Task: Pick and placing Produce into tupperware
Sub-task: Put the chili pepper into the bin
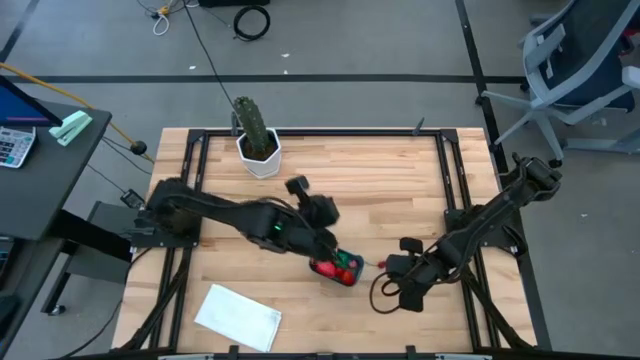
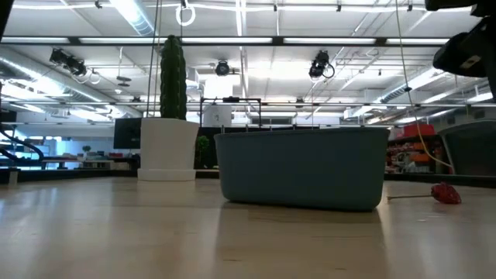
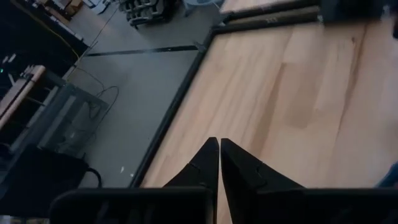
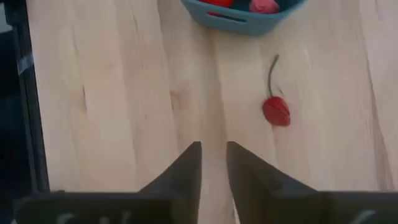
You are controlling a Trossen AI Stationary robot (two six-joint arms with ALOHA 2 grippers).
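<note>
The teal tupperware (image 1: 340, 272) sits near the table's near middle and holds several red and pink produce pieces (image 1: 345, 265). In the low view the tupperware (image 2: 302, 167) stands on its base. One red produce piece with a thin stem (image 4: 276, 111) lies on the wood just right of it, and shows in the low view too (image 2: 446, 194). My left gripper (image 3: 219, 146) hovers by the tupperware, shut and empty. My right gripper (image 4: 213, 149) is slightly open and empty, a short way to the right of the loose red piece, pointing mostly down at the table.
A green cactus in a white pot (image 1: 256, 138) stands at the far edge of the table, left of the middle. A flat white sheet (image 1: 238, 318) lies at the near left. Bare wood lies between them. A black cable loops under my right arm (image 1: 385, 298).
</note>
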